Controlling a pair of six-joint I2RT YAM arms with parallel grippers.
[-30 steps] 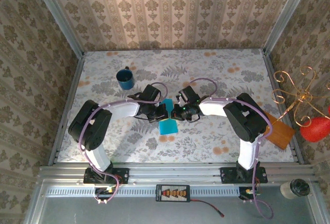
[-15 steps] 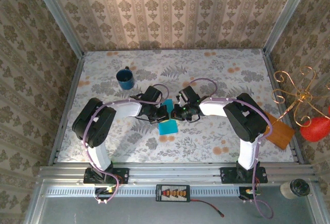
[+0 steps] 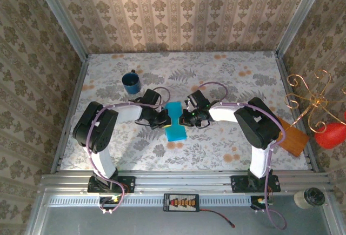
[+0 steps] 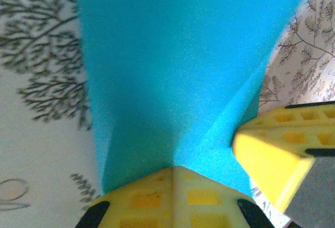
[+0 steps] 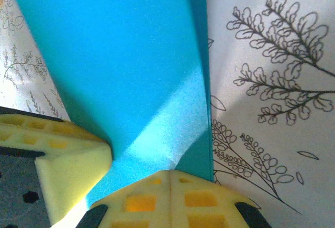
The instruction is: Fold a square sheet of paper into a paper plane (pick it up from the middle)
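Note:
The turquoise-blue paper [image 3: 175, 122] is a folded, narrow strip in the middle of the table, its long side running away from me. My left gripper [image 3: 164, 119] meets its left edge and my right gripper [image 3: 187, 118] its right edge. Seen from the left wrist, the paper [image 4: 172, 71] fans out from the yellow fingertips [image 4: 175, 169], which are pressed together on its edge; a right finger [image 4: 269, 152] shows beside them. From the right wrist, the paper [image 5: 120, 65] likewise spreads from the shut tips [image 5: 170, 173], with a fold line along its right side.
A dark blue mug [image 3: 131, 82] stands behind the left arm, at the back left. An orange-brown board [image 3: 293, 139] lies at the table's right edge, with a gold wire stand [image 3: 308, 97] and a red object [image 3: 331, 135] beyond it.
The left gripper has drawn back to the left. The paper, pinched narrow at its waist a second ago, now lies wider and flatter between the two grippers.

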